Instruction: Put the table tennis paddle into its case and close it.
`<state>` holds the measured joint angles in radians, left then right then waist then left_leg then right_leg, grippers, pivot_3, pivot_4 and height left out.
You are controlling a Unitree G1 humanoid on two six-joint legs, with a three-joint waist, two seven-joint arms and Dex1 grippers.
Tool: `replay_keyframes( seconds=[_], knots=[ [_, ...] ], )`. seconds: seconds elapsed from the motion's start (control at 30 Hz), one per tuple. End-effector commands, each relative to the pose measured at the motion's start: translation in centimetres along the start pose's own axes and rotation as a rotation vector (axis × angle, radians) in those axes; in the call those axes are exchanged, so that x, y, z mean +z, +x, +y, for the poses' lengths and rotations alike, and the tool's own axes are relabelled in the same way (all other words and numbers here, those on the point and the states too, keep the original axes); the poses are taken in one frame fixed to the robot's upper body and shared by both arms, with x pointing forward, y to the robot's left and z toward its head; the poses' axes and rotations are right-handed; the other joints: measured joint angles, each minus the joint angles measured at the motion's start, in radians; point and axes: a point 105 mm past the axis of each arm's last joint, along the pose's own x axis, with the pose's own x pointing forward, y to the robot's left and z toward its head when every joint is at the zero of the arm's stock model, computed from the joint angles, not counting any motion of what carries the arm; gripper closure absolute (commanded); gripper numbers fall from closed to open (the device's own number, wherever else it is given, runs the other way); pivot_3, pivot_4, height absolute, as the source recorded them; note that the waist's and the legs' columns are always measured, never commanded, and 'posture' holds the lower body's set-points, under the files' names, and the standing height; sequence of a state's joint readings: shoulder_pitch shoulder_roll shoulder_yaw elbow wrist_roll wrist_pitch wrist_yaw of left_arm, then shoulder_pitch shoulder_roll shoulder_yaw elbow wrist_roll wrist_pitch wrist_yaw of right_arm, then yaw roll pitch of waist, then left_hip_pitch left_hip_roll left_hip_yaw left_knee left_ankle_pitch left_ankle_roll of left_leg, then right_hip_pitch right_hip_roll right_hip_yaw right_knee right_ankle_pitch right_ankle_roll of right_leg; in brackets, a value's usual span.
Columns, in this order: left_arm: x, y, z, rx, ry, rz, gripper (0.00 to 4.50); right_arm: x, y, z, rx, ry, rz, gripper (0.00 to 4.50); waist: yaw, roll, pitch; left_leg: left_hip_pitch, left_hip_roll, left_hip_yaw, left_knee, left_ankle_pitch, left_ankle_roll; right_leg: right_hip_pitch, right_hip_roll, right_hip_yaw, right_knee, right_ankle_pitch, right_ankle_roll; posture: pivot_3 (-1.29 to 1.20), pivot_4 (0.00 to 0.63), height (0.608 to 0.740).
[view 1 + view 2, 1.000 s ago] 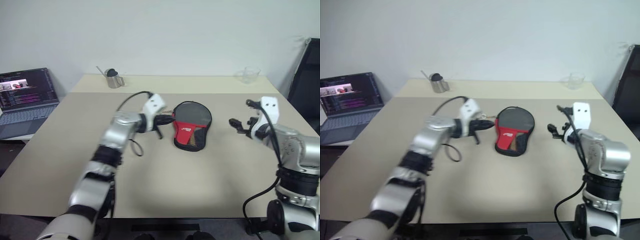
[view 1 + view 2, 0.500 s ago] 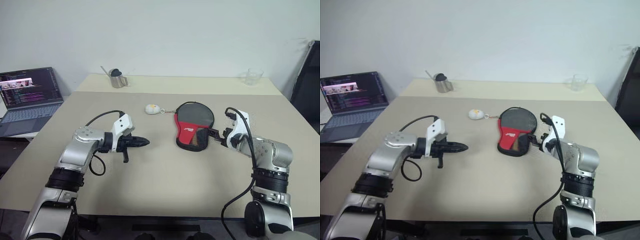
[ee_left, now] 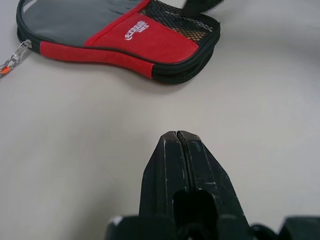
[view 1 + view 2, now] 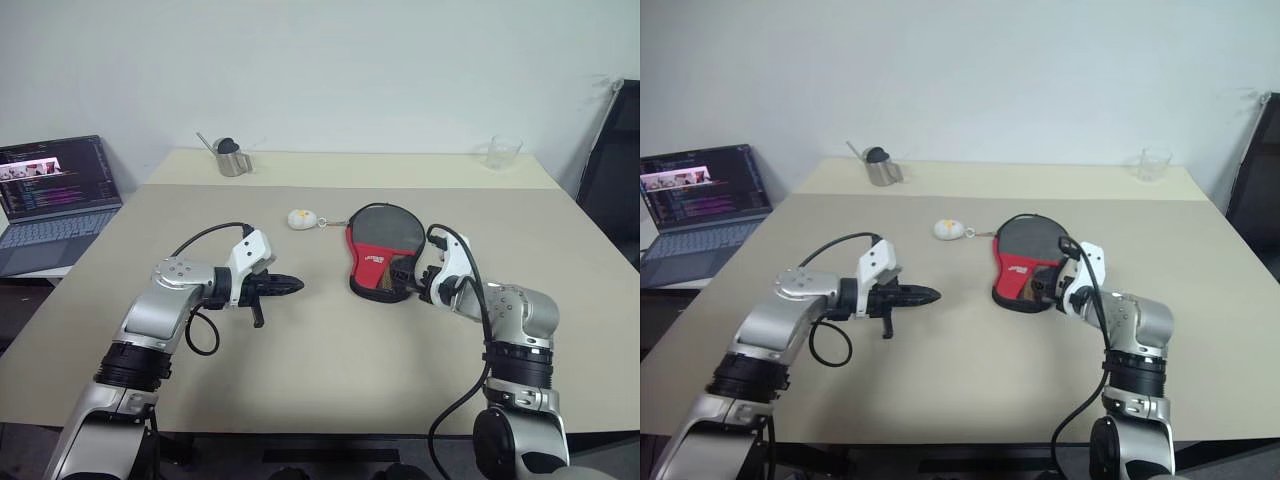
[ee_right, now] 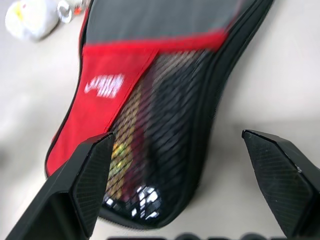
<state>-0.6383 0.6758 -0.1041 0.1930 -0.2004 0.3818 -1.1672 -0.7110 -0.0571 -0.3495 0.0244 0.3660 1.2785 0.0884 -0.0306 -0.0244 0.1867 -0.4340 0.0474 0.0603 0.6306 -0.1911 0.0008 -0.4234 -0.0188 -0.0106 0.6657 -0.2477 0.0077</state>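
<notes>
The case (image 4: 383, 247) lies flat mid-table, grey and red with a white logo and a black mesh pocket; its zipped edges (image 3: 165, 75) lie together. A white ball charm (image 4: 302, 218) rests on the table at the end of its chain, left of the case. The table tennis paddle is hidden; only a brownish shape shows through the mesh (image 5: 150, 130). My right gripper (image 4: 418, 279) is open, one finger over the case's narrow end, the other beyond its right edge. My left gripper (image 4: 291, 286) is shut and empty, left of the case and well apart from it.
An open laptop (image 4: 55, 195) sits off the table's left edge. A small metal jug (image 4: 231, 158) stands at the back left and a clear glass cup (image 4: 503, 151) at the back right. A black chair (image 4: 615, 170) is beyond the right edge.
My left gripper has drawn back to the left, away from the case, and the ball charm now lies uncovered. My right gripper has swung in leftward to the case's narrow end.
</notes>
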Motion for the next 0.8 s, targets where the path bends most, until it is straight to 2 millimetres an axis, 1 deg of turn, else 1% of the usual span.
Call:
replay_keyframes(
  seconds=[0.03, 0.13, 0.27, 0.3, 0.37, 0.4, 0.57, 0.73, 0.77, 0.8],
  knots=[
    [1.3, -0.1, -0.2, 0.002, 0.038, -0.039, 4.48, 0.0, -0.1, 1.2, 0.046, -0.003, -0.009, 0.0, 0.0, 0.0, 0.0, 0.0, 0.0, 0.0, 0.0, 0.0, 0.0, 0.0, 0.0, 0.0, 0.0, 0.0, 0.0, 0.0, 0.15, 0.74],
    [1.4, 0.1, -0.3, 0.0, 0.038, -0.041, 4.48, -0.4, 0.1, 1.5, 0.055, -0.002, 0.003, 0.0, 0.0, 0.0, 0.0, 0.0, 0.0, 0.0, 0.0, 0.0, 0.0, 0.0, 0.0, 0.0, 0.0, 0.0, 0.0, 0.0, 0.15, 0.74],
    [1.4, 0.3, -0.3, -0.001, 0.04, -0.039, 4.48, -0.6, 0.2, 1.2, 0.041, 0.003, 0.004, 0.0, -0.001, 0.0, 0.0, 0.0, 0.0, 0.0, 0.0, 0.0, 0.0, 0.0, 0.0, 0.0, 0.0, 0.0, 0.0, 0.0, 0.15, 0.74],
    [1.4, 0.3, -0.3, 0.0, 0.04, -0.04, 4.49, -0.7, 0.2, 1.2, 0.042, 0.007, 0.004, 0.19, -0.001, 0.0, 0.0, 0.0, 0.0, 0.0, 0.0, 0.0, 0.0, 0.0, 0.0, 0.0, 0.0, 0.0, 0.0, 0.0, 0.15, 0.74],
    [1.4, 0.3, -0.3, 0.0, 0.041, -0.039, 4.5, -0.7, 0.2, 1.3, 0.044, 0.012, 0.003, 0.6, -0.001, 0.0, 0.0, 0.001, 0.0, 0.0, 0.0, 0.0, 0.0, 0.0, 0.0, 0.0, 0.0, 0.0, 0.0, 0.0, 0.15, 0.74],
    [1.3, 0.3, -0.3, 0.001, 0.041, -0.039, 4.5, -0.8, 0.3, 1.2, 0.043, 0.012, 0.004, 0.9, -0.002, 0.0, 0.0, 0.001, 0.0, 0.0, 0.0, 0.0, 0.0, 0.0, 0.0, 0.0, 0.0, 0.0, 0.0, 0.0, 0.15, 0.74],
    [1.3, 0.4, -0.3, 0.007, 0.043, -0.038, 4.5, -1.0, 0.5, 0.9, 0.024, 0.006, 0.01, 2.6, -0.002, -0.001, 0.0, 0.001, 0.0, 0.0, 0.0, 0.0, 0.0, 0.0, 0.0, 0.0, 0.0, 0.0, 0.0, 0.0, 0.15, 0.74],
    [1.2, 0.4, -0.2, 0.013, 0.045, -0.033, 4.5, -1.0, 0.5, 0.7, 0.013, -0.004, 0.011, 4.09, -0.002, -0.001, -0.001, 0.001, 0.0, 0.0, 0.0, 0.0, 0.0, 0.001, 0.0, 0.0, 0.001, 0.0, 0.0, 0.0, 0.15, 0.74],
    [1.1, 0.5, -0.1, 0.014, 0.045, -0.032, 4.5, -1.0, 0.5, 0.7, 0.009, -0.01, 0.011, 4.45, -0.002, -0.001, -0.001, 0.001, 0.0, 0.0, 0.0, 0.0, 0.0, 0.001, 0.0, 0.0, 0.001, 0.0, 0.0, 0.0, 0.15, 0.74],
    [1.1, 0.5, -0.1, 0.015, 0.046, -0.031, 4.5, -1.0, 0.5, 0.6, 0.006, -0.013, 0.012, 4.49, -0.002, -0.001, -0.001, 0.001, 0.0, 0.0, 0.0, 0.0, 0.0, 0.001, 0.0, 0.0, 0.001, 0.0, 0.0, 0.0, 0.15, 0.74]
  ],
)
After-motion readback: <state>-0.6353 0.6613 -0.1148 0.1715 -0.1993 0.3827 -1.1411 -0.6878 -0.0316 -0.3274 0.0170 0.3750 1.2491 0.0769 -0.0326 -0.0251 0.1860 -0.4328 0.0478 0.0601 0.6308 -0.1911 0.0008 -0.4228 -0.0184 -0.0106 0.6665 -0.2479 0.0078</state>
